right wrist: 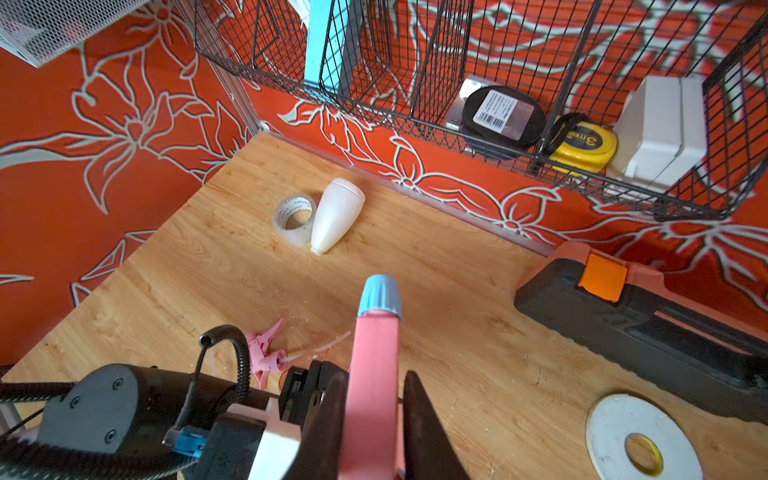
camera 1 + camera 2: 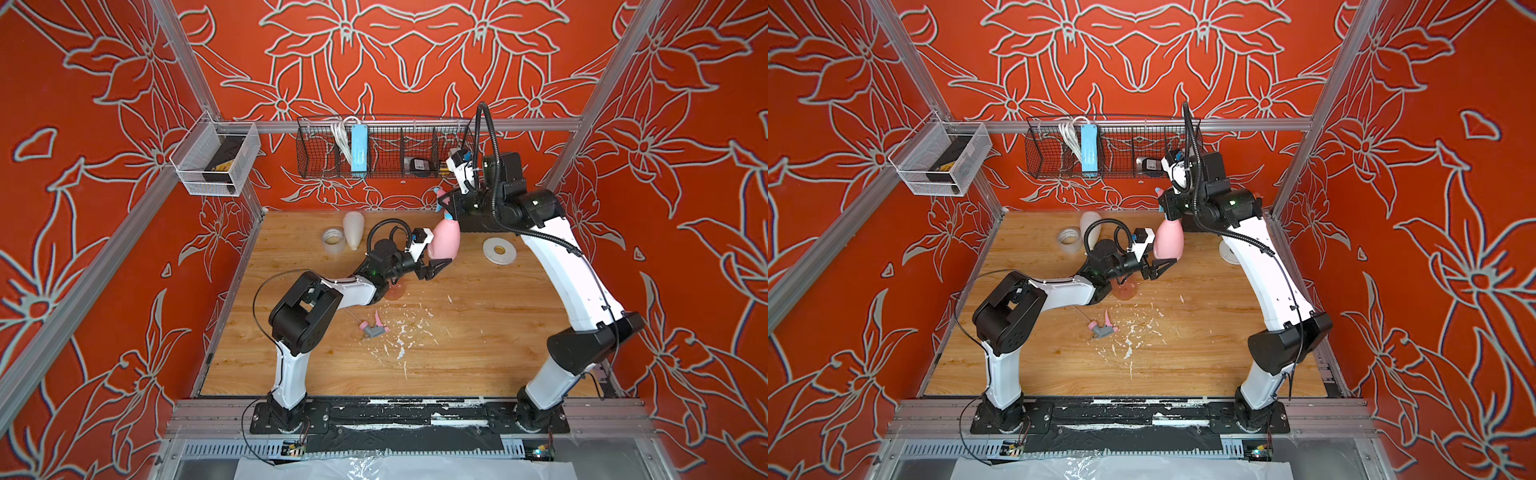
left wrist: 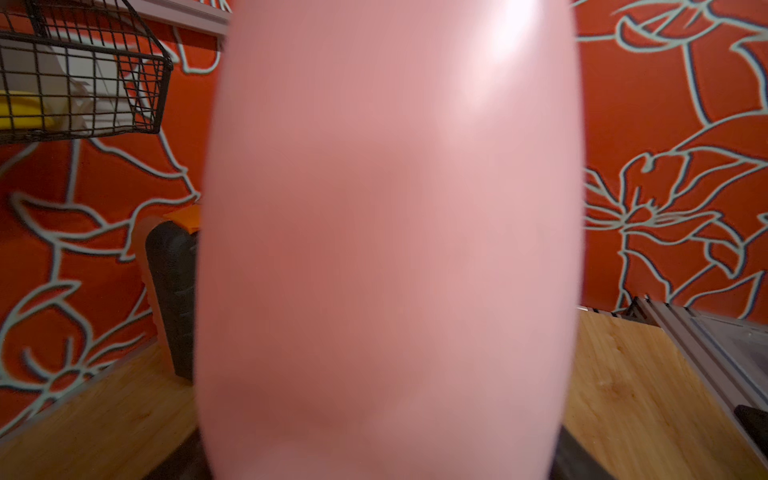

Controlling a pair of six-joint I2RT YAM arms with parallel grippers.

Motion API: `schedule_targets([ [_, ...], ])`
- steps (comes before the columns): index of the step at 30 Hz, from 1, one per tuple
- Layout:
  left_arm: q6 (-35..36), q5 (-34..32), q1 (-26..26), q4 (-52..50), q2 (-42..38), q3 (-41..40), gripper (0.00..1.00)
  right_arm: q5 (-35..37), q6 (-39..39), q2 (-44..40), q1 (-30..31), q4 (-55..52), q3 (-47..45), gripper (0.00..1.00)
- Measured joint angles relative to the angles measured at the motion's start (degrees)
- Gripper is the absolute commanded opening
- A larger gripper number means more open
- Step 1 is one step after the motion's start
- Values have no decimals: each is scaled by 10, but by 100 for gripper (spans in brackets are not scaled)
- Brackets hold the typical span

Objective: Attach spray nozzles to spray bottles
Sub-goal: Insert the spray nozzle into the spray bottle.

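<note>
Right, my left gripper (image 2: 438, 268) is clamped round the wide lower body of the pink bottle (image 2: 446, 239), holding it upright toward the back of the table (image 2: 457, 365). In my left wrist view that bottle is one pink blur filling the middle, my own fingers cut to dark slivers at the frame's edge, so I can't tell whether its base touches the wood. Up top, my right gripper (image 1: 374, 374) is closed on the pink-and-blue nozzle (image 1: 376, 332), black jaws tight on either side of its pink body, blue tip poking out ahead. The neck is hidden under those jaws in both top views, so I can't tell whether the collar is seated, and the dip tube is out of sight. The cream-white bottle (image 1: 336, 212) lies on its side at the back, right against the clear tape roll (image 1: 293, 216). The orange bottle (image 2: 394, 291) is mostly buried under my left arm. The pink-and-grey nozzle (image 2: 374, 328) lies among white flecks (image 2: 401, 353). A pink trigger head (image 1: 266, 353) peeks past my left wrist cable, half cut off; I can't tell which one it is.
</note>
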Motion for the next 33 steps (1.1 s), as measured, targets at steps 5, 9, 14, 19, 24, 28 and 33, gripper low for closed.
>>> schedule_targets([
  [5, -26, 26, 1, 16, 0, -5, 52, 2, 4, -85, 0, 117, -139, 0],
  [9, -54, 41, 1, 44, 0, -6, 52, 2, 6, -126, 0, 184, -196, 0],
  [14, -75, 44, 2, 65, 0, -6, 51, -5, 6, -132, 0, 219, -208, 0],
  [19, -75, 42, 2, 63, 0, -3, 49, -13, 7, -131, 0, 219, -207, 0],
  [24, -42, 6, 1, 33, 0, 21, 49, 1, 6, -105, 0, 172, -151, 0],
  [28, -9, -42, -6, 3, 0, 45, 49, 45, 11, -93, 6, 140, -115, 0],
  [33, 20, -119, -26, -22, 0, 65, 49, 138, 34, -67, 35, 83, -53, 0],
])
